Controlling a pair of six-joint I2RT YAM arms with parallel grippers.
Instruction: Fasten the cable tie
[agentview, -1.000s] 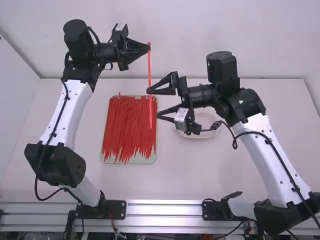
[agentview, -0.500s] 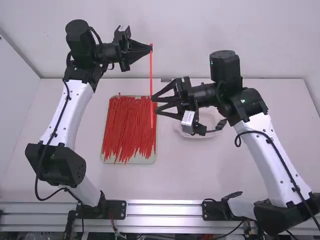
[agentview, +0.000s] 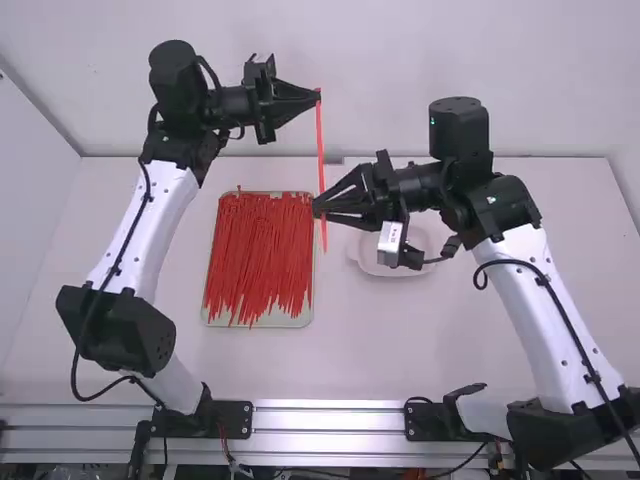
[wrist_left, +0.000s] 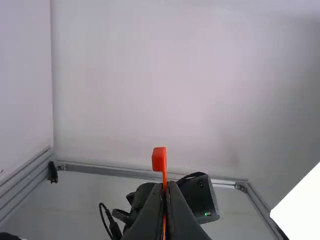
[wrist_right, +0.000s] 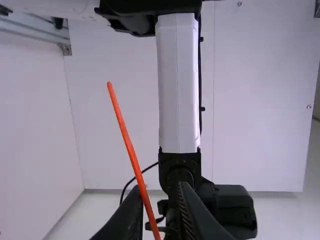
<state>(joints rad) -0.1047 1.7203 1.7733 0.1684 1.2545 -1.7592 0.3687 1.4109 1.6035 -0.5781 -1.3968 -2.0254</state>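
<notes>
One red cable tie (agentview: 321, 170), hanging straight and vertical in the air over the bench (agentview: 400, 330), above the gap between a tray and a small dish. Pinched just below its square head by the left claw (agentview: 312, 97), clenched tight on the strap, with the head poking out beyond the fingertips in the left wrist view. Lower down, bracketed by the right claw (agentview: 318, 208): fingers close on either side of the strap, one touching or nearly so, a sliver of gap still visible on the other side, so by the look of it not yet gripping. Compared with a second ago: carried rightward with the left claw, off the tray's edge and toward the right arm; right claw narrowed from a wide spread to an almost closed wedge around the strap's lower half. Suggests the free tail is about to be secured, a likely prelude to bending it up toward the head. No loop formed yet, nothing threaded. Thin, flat, smooth plastic, stiff enough to stay straight under its own weight, with a blocky little head at the top. Below and to the left, a shallow pale rectangular tray (agentview: 258, 324) heaped with a dense bundle of identical red ties (agentview: 258, 255), lying roughly parallel like straw. Under the right wrist, a clear, rounded dish (agentview: 430, 268). Matte white bench beneath everything.
</notes>
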